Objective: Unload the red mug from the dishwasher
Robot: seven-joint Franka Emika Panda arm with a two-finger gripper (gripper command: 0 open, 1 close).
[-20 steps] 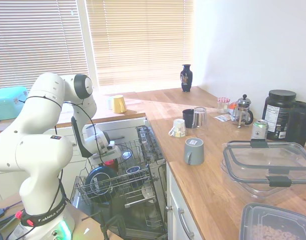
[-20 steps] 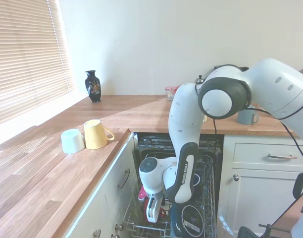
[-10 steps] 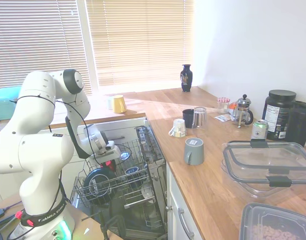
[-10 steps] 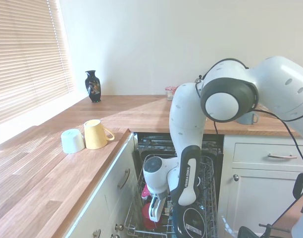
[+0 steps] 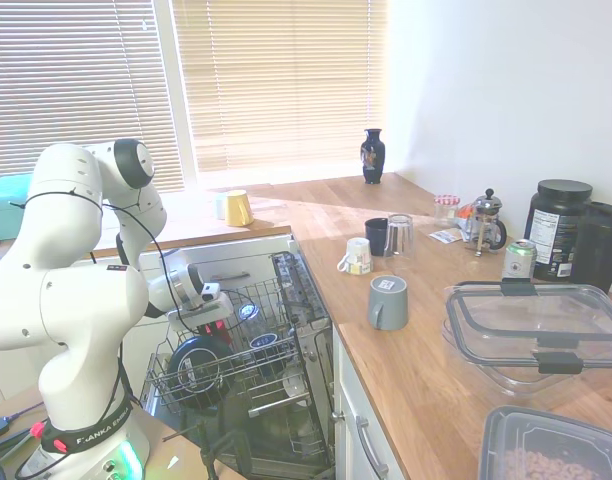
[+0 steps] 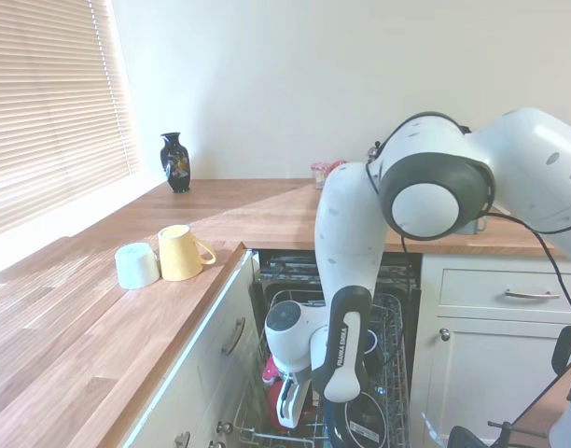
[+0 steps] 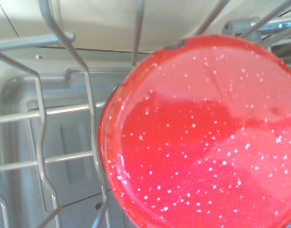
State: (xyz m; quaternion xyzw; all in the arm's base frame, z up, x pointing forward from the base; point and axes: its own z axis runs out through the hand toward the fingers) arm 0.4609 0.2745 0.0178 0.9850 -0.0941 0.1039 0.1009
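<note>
The red mug (image 7: 202, 133) stands upside down in the dishwasher's grey wire rack (image 5: 276, 375), and its speckled glossy base fills most of the wrist view. From outside it is only a red patch (image 5: 218, 326) under the hand, near the cabinet side of the rack (image 6: 388, 327). My gripper (image 5: 212, 312) points down into the rack directly over the mug (image 6: 274, 411), very close to it. The gripper (image 6: 287, 415) has its tips down among the wires. The dishwasher (image 5: 296, 290) has its door dropped open and the rack pulled out.
A dark round plate (image 5: 196, 362) and a blue-rimmed bowl (image 5: 268, 342) sit in the rack beside the mug. A yellow mug (image 6: 180, 252) and a white cup (image 6: 136, 265) lie on the wooden counter above. A grey labelled mug (image 5: 388, 301) stands on the other counter.
The arm has swung its elbow back and the gripper has shifted a little at about the same height over the red mug. The mug has not moved.
</note>
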